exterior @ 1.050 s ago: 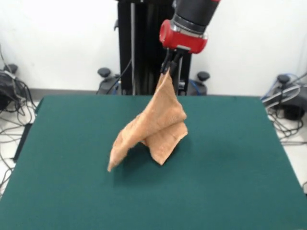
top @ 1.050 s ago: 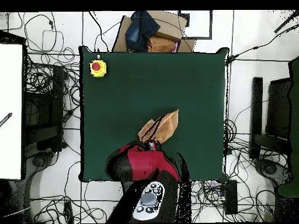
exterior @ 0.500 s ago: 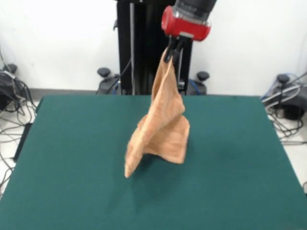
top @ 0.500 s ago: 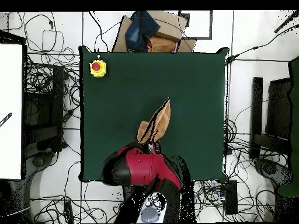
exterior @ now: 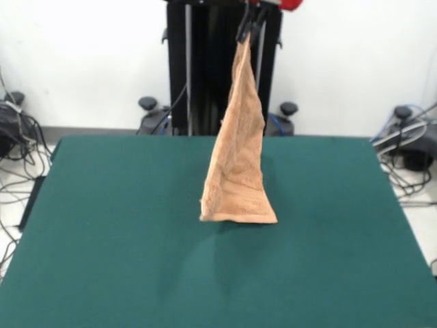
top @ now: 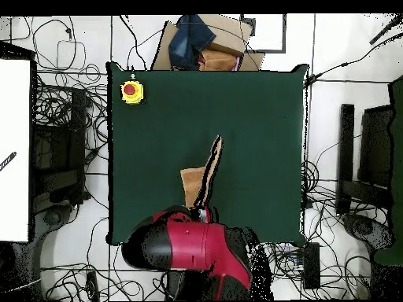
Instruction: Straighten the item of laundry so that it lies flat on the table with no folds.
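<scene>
Claw (exterior: 250, 29) pinched on towel (exterior: 238, 164) corner, hem above bare table (exterior: 102, 225) centre.

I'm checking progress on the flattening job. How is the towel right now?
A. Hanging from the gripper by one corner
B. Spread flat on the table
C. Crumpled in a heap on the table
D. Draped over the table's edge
A: the towel hangs in a long narrow drape from the gripper, which pinches its top corner.

Orange-tan towel (top: 197, 179) bunched upright near green tabletop (top: 260, 118) centre, red arm (top: 189, 248) covering its lower end; yellow box with red button (top: 131, 92) at corner.
</scene>
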You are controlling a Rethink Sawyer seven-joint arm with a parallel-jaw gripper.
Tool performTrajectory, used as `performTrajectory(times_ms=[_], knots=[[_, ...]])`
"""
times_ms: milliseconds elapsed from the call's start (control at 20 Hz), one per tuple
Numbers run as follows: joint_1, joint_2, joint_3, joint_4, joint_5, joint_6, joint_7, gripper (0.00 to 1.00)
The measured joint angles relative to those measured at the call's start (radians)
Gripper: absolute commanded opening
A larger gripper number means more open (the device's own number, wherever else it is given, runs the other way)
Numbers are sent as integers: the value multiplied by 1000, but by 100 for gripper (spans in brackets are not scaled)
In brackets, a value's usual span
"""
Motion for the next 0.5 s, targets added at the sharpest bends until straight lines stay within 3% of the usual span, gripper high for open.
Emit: performTrajectory(times_ms=[500], knots=[[-56,-65,29,35,-4,16,0,0]])
